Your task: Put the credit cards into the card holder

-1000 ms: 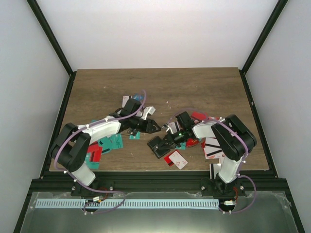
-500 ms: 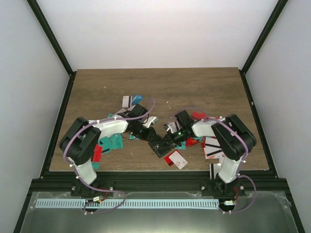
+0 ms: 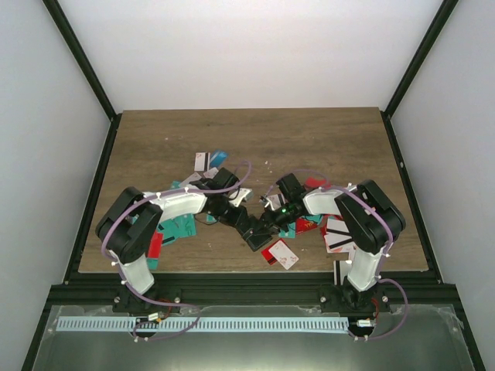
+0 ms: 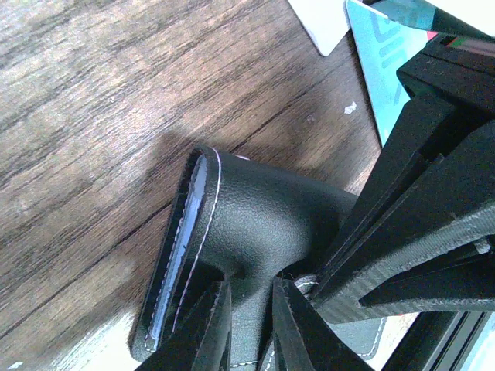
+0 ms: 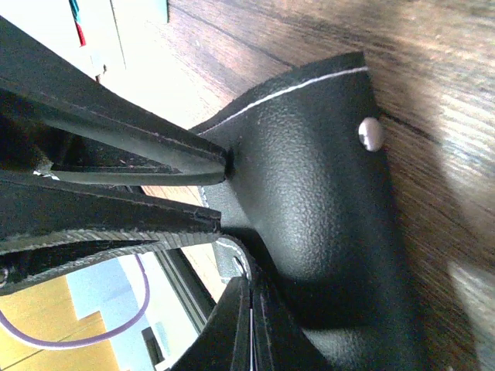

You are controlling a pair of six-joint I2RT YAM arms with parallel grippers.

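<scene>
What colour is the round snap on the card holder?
Silver: the snap stands out on the black card holder, best in the right wrist view.

One card holder (image 3: pixel 252 233) — two arms (image 3: pixel 174 205); credit cards (image 3: pixel 280 253) many, overlapping — exact count unclear.

The far table (image 3: pixel 255 135) lies open; credit cards (image 3: pixel 182 226) crowd the near half.

Close in on the card holder (image 4: pixel 263 224): pebbled black leather look, matt, pale stitching along its edge, one shiny metal stud (image 5: pixel 370 134). My left claw (image 4: pixel 249 287) is matt black plastic, finely ridged. The surface (image 4: pixel 93 93) shows dull brown wood grain; the teal card (image 4: pixel 371 62) looks smooth.
</scene>
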